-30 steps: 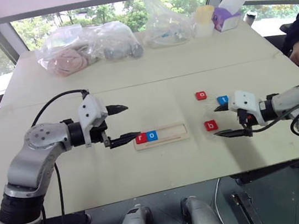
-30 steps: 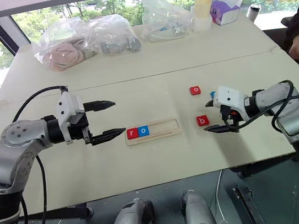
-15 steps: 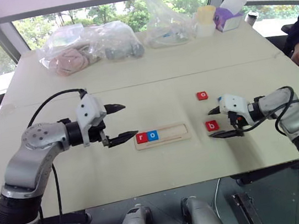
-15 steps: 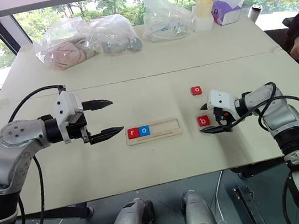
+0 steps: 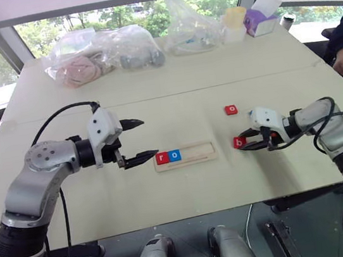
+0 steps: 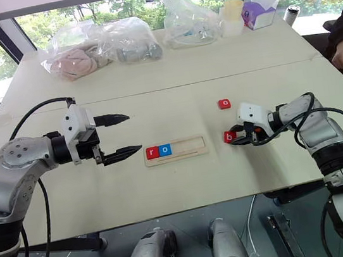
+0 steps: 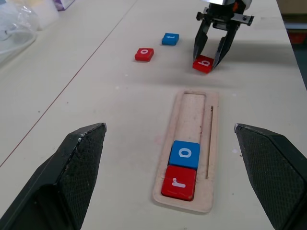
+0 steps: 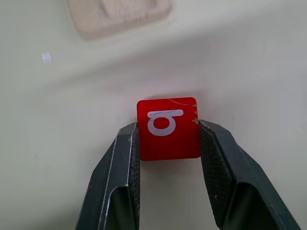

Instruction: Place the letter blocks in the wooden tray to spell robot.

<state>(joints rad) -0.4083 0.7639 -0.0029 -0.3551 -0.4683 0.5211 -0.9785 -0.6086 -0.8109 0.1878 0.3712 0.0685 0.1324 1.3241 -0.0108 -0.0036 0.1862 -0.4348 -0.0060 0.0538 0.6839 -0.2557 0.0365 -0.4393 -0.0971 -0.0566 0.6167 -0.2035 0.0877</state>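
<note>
Beige tabletop (image 5: 175, 109) spreads under the window, plastic bags (image 5: 100, 52) along its far edge. On it lies the long light-wood tray (image 5: 185, 155), a red "r" tile (image 7: 179, 182) and blue "o" tile (image 7: 185, 154) seated at its left end. Left gripper (image 5: 136, 140) hangs wide beside that end. Right gripper (image 8: 168, 132) is clamped on the red "b" tile (image 8: 168, 128), just off the table right of the tray, pinching opposite edges. It looks light, rigid, smooth; a shallow edge grip could slip
</note>
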